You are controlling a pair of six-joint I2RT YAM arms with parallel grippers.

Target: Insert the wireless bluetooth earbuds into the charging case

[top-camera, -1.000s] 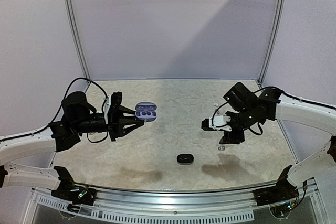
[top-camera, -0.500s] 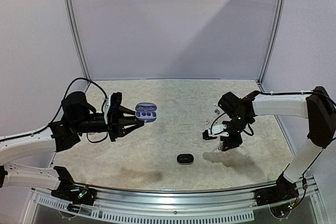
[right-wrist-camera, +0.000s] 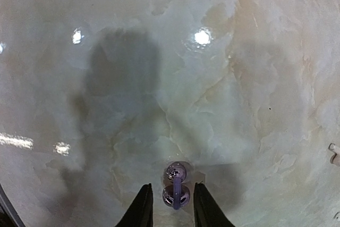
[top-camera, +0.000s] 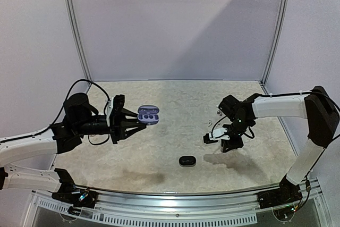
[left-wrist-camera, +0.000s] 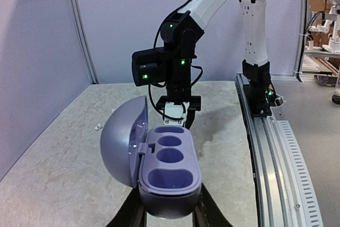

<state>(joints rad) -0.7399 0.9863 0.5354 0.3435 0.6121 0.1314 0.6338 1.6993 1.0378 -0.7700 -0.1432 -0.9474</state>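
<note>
My left gripper point(top-camera: 142, 121) is shut on the base of a lavender charging case point(top-camera: 148, 114), held up above the table's left half. In the left wrist view the case point(left-wrist-camera: 170, 169) has its lid swung open to the left and its sockets are empty. A small glossy purple earbud point(right-wrist-camera: 176, 174) lies on the table. My right gripper point(right-wrist-camera: 171, 187) is low over it, open, one finger on each side with a thin gap on both. From above, that gripper point(top-camera: 226, 146) points down at the table's right half and hides the earbud.
A shut black case point(top-camera: 186, 160) lies near the front middle of the marble-patterned table point(top-camera: 159, 147). Small white pieces point(top-camera: 218, 113) lie behind the right gripper. A metal rail point(left-wrist-camera: 271, 147) runs along the near edge.
My right arm has swung in and come down over the earbud, and its jaws have narrowed around it. My left arm and the open case have stayed still.
</note>
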